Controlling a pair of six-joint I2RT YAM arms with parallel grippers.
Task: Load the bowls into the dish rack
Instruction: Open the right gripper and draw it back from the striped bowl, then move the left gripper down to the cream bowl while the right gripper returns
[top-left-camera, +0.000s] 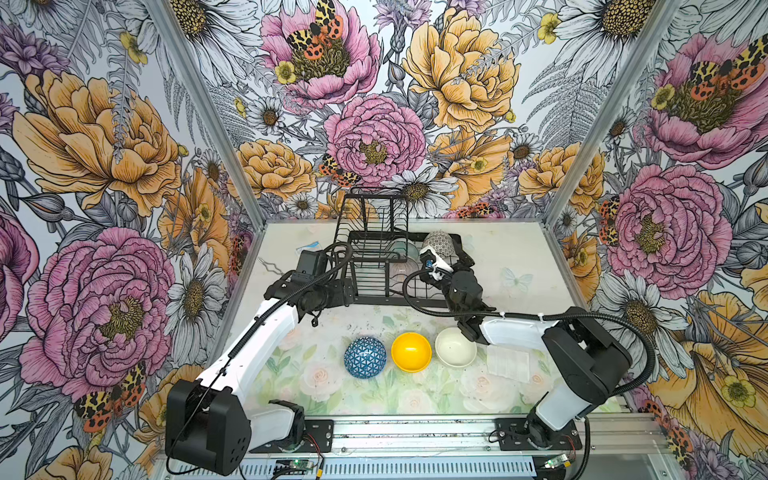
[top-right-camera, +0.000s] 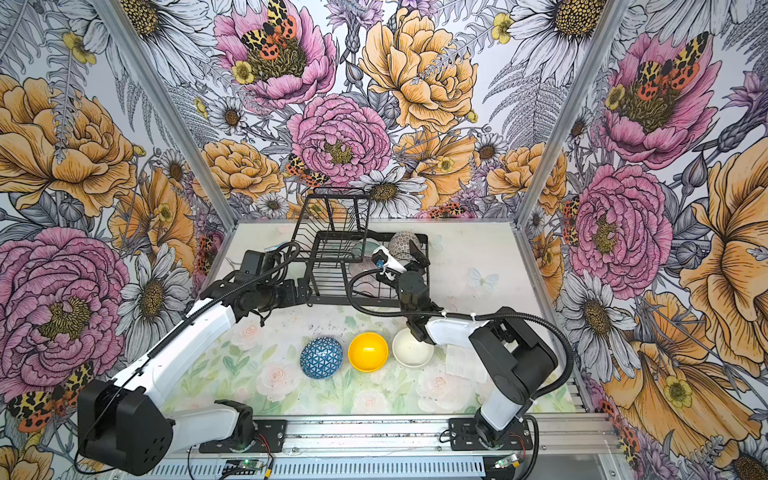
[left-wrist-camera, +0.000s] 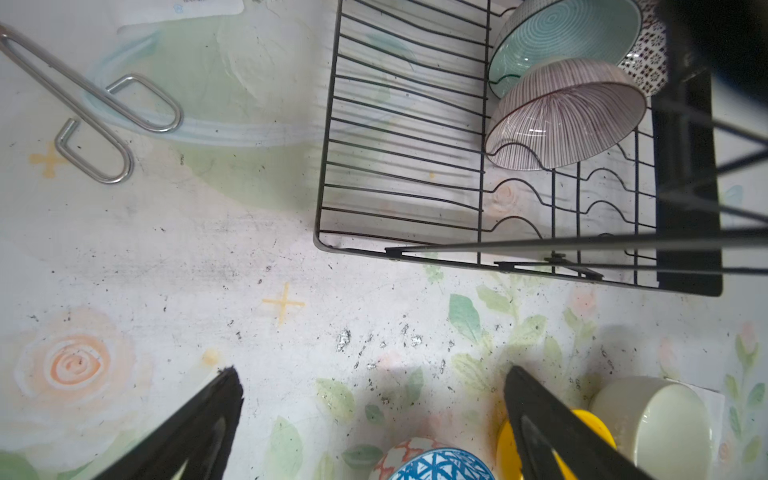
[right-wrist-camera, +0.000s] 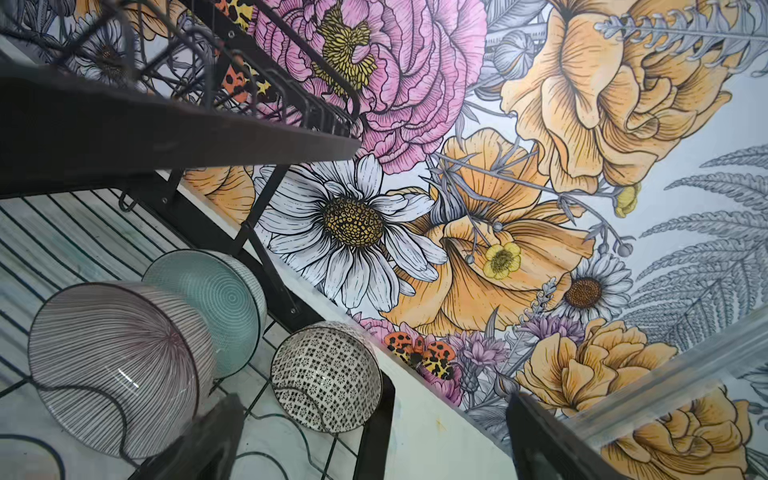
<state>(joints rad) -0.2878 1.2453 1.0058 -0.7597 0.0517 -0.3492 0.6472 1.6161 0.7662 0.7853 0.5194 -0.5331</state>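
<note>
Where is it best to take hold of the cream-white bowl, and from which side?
Probably the rim, from above at its near edge, one of the jaws inside and one outside: the cream-white bowl stands mouth up, and the yellow bowl sits close on its left.

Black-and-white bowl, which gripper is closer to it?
Right. The right gripper is open right at the bowl in the rack; the left gripper is over the table outside the rack.
</note>
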